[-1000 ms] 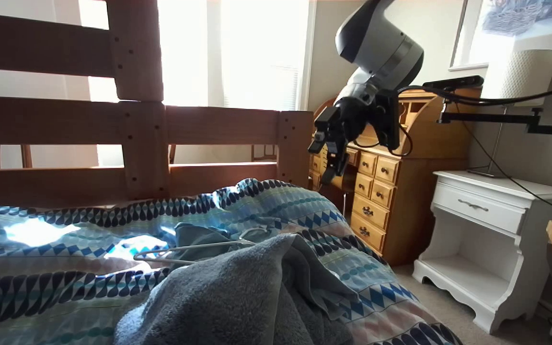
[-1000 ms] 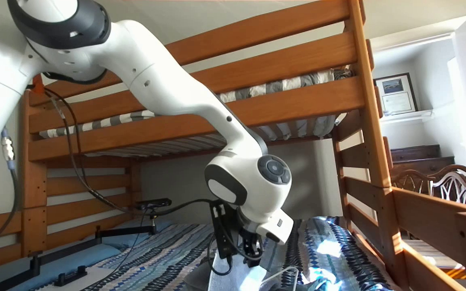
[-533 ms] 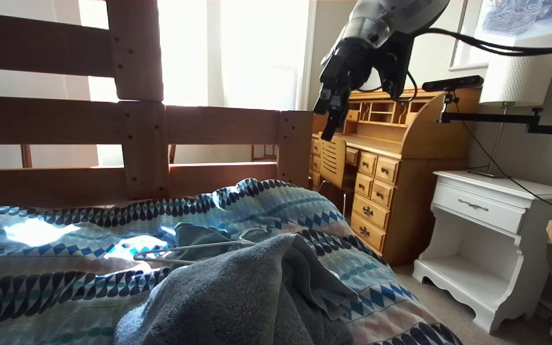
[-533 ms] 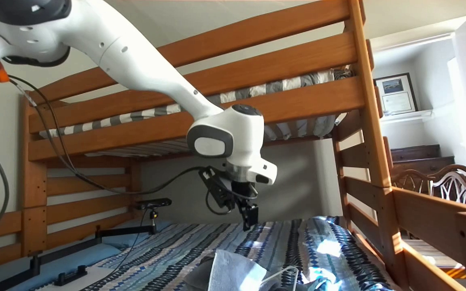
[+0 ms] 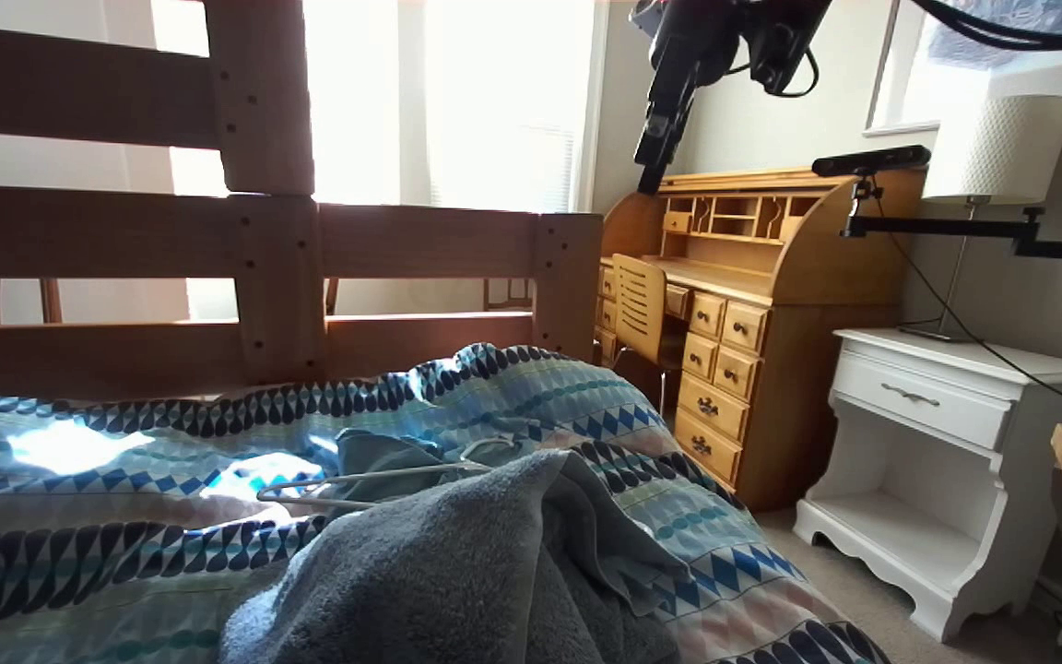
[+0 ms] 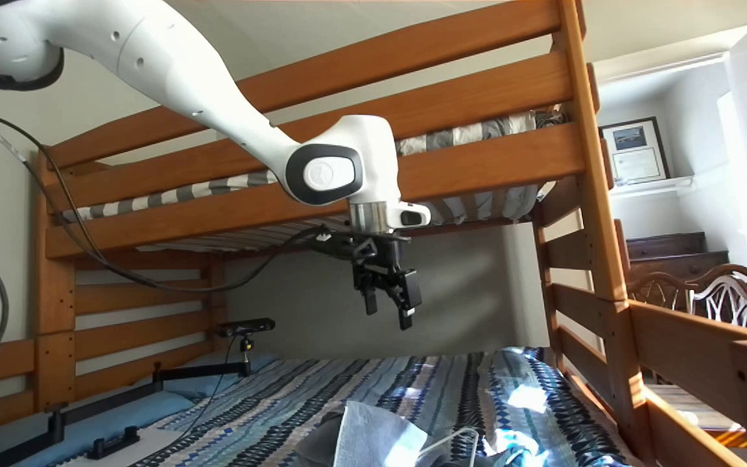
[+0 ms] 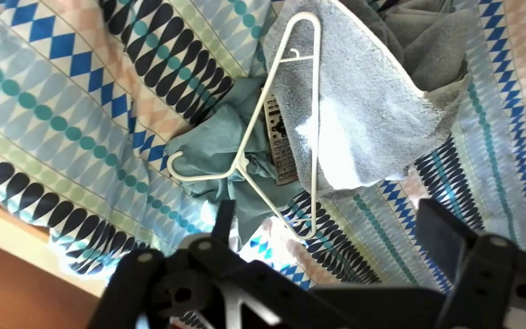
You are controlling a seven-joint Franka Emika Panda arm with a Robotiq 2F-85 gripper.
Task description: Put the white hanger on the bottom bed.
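Brown wood bunk (image 6: 490, 165): the biggest thing; its top rails go across 12 o'clock in an exterior view.
Bottom bed (image 6: 373, 376): down at 6 o'clock in an exterior view, covered in blue, teal, black and white shapes.
Yellow-brown desk (image 5: 798, 387): at 3 o'clock in an exterior view, farther off than the bed.
White robot arm (image 6: 185, 78): stretches from 10 o'clock in an exterior view and bends down above the bed.
Grey blanket (image 7: 372, 91): bunched up on the bed, at 2 o'clock in the wrist view.
Teal cloth (image 7: 217, 135): crumpled, at 8 o'clock from the blanket.
White hanger (image 7: 315, 128): on the bottom bed, lying across the blanket and the cloth. In the wrist view its long bar runs from 12 to 6 o'clock and its hook points to 9 o'clock.
Robot claw (image 6: 388, 316): up in the air over the bed, well apart from the hanger. Its two fingers (image 7: 441, 233) stand wide apart, and it has hold of nothing.
Brown remote (image 7: 281, 146): on the cloth, inside the hanger's outline in the wrist view. I cannot tell if its edge goes under the blanket.
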